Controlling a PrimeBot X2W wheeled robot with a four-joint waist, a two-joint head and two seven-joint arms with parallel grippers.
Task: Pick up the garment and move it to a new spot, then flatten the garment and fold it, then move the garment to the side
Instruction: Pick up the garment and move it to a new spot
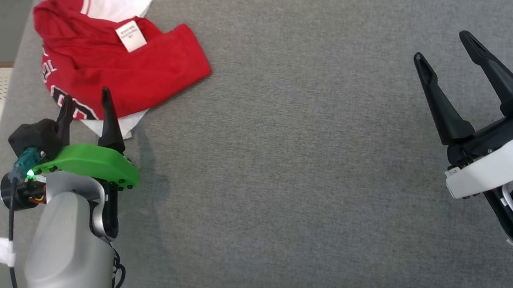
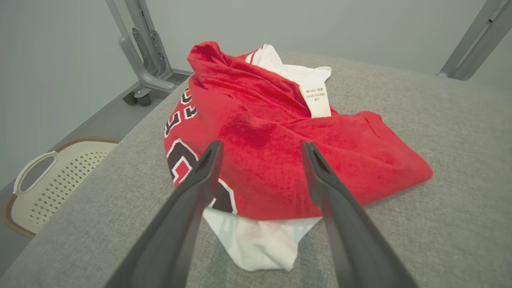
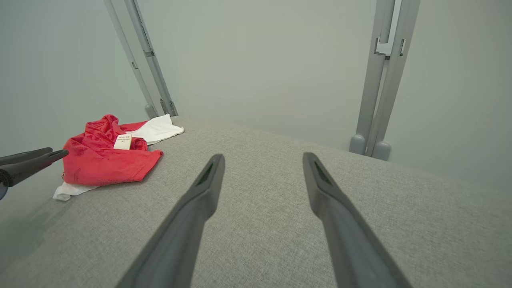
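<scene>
Two arms reach forward over a grey tabletop [image 1: 311,157]. Left gripper [image 1: 86,96], jaws wide and empty, points at the crumpled red-and-white garment [image 1: 133,76] at eleven o'clock. Right gripper [image 1: 441,46], jaws equally wide and empty, hovers at three o'clock.

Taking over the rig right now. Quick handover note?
Left gripper: open, empty, poised at the near edge of the garment.
Right gripper: open, empty, over the bare grey surface, well clear of the garment.
Garment: crumpled red-and-white heap at the surface's far left, label showing.
Done: nothing yet.
Left: pick up, relocate, flatten, fold, move aside.
</scene>
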